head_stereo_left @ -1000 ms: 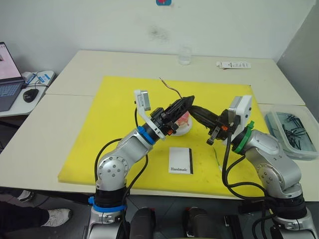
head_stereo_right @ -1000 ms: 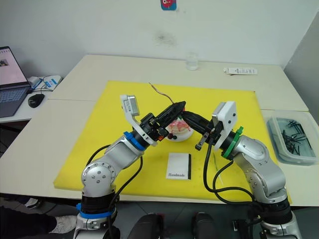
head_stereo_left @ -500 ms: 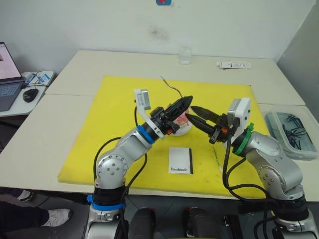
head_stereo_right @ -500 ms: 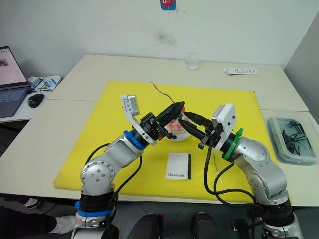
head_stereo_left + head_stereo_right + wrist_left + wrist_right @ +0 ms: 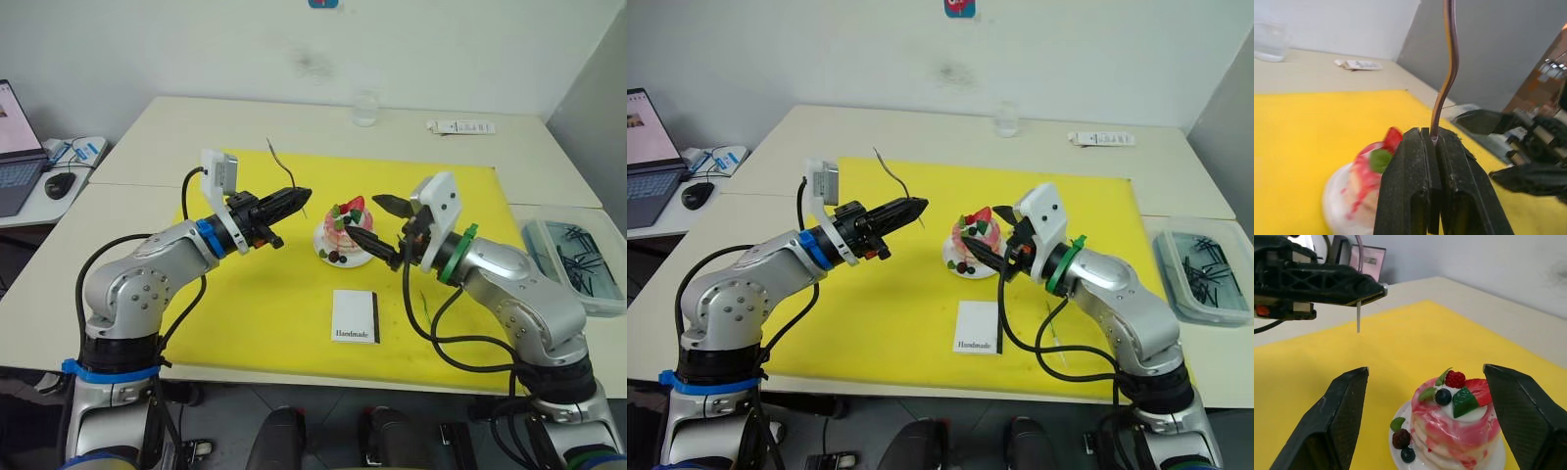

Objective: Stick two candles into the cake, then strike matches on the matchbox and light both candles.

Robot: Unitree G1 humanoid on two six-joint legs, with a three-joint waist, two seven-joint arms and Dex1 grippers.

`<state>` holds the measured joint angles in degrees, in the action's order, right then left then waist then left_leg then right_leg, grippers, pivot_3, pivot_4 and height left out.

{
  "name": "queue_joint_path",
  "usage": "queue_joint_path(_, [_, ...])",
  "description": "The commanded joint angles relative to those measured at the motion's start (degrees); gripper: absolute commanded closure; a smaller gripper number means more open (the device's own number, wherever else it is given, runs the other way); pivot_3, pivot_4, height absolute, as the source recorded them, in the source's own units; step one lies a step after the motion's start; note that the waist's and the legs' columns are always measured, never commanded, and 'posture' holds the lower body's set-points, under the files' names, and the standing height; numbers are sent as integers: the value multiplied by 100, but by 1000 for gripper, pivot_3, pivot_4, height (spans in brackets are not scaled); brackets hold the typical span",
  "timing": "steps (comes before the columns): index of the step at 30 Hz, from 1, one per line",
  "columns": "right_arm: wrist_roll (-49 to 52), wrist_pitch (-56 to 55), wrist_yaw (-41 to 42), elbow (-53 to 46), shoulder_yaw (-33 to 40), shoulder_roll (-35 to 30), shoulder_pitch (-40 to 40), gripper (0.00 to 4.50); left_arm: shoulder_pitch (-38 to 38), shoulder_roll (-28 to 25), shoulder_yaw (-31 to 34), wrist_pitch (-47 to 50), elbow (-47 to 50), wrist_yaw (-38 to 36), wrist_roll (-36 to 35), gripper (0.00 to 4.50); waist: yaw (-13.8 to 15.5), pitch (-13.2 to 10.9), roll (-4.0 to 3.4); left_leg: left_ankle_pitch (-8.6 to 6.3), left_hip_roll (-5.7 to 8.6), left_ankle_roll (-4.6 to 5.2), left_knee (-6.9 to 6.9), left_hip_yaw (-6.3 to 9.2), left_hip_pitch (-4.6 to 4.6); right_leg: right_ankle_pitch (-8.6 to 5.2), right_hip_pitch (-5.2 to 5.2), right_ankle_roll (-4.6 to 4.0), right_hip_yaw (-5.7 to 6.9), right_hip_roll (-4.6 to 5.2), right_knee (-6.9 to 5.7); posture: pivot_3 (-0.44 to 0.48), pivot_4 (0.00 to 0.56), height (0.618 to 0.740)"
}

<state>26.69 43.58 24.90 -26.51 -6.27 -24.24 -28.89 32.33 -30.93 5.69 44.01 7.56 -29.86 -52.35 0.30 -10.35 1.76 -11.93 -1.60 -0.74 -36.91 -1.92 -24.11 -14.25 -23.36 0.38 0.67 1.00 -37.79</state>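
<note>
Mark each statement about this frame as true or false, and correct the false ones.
1. The left end effector is shut on a candle. True.
2. The right end effector is shut on the matchbox. False: it is open beside the cake, holding nothing; the matchbox lies flat on the yellow mat.
3. Two candles already stand in the cake. False: none stands in it; a second candle lies on the mat.
4. The cake sits on a white plate. True.
5. The matchbox lies nearer the robot than the cake. True.
</note>
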Motion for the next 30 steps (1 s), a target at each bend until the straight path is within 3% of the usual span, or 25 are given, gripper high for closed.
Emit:
queue_joint_path(1, [-160,83,-116,-127,-74,29,-156,599,264,199,-79,-419,-238,-230,428,4500,2,0,1,0,3,0,-1,-3,-5,2,-1,3,-1,5,6,0,150,740])
queue_joint_path(16, [-539,190,-221,-343,-173,87,18,599,602,895,-292,-1102,-1337,-924,1490,4500,-40,0,1,0,-8,1,-4,2,-34,4,-35,7,0,5,-6,0,150,740])
queue_joint_path(30, [-587,317,-311,-482,-73,55,74,599,691,1280,-250,-1491,-1742,-1076,1952,4500,-41,0,1,0,-7,1,-5,1,-35,5,-37,8,0,4,-10,0,150,740])
